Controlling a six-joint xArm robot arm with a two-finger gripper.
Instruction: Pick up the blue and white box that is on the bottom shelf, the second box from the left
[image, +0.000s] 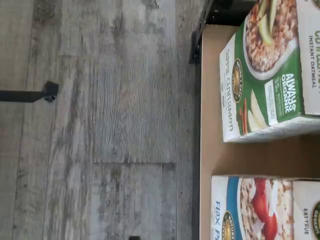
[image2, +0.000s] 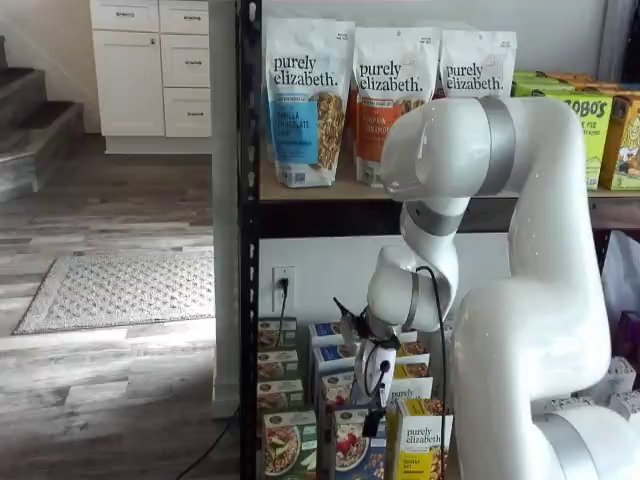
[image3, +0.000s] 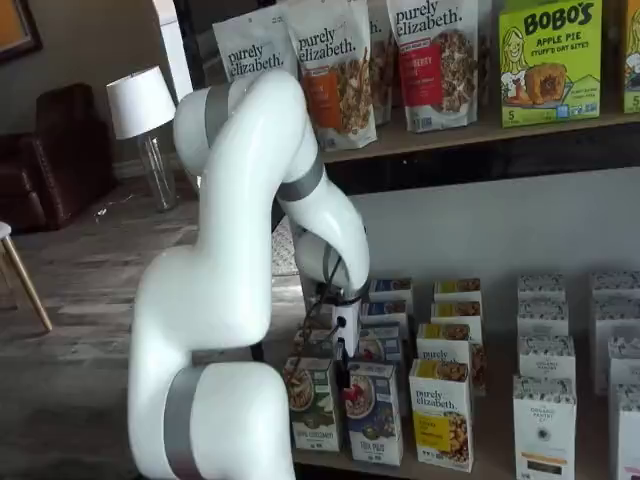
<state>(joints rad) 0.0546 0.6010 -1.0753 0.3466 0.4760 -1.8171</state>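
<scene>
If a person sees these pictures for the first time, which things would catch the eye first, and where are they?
The big white robot arm fills the foreground in both shelf views, bending down toward the bottom shelf. There its gripper hangs just above the blue and white box, which stands between a green-fronted carton and a yellow purely elizabeth carton. On the tier above, tall granola bags stand in a row.
</scene>
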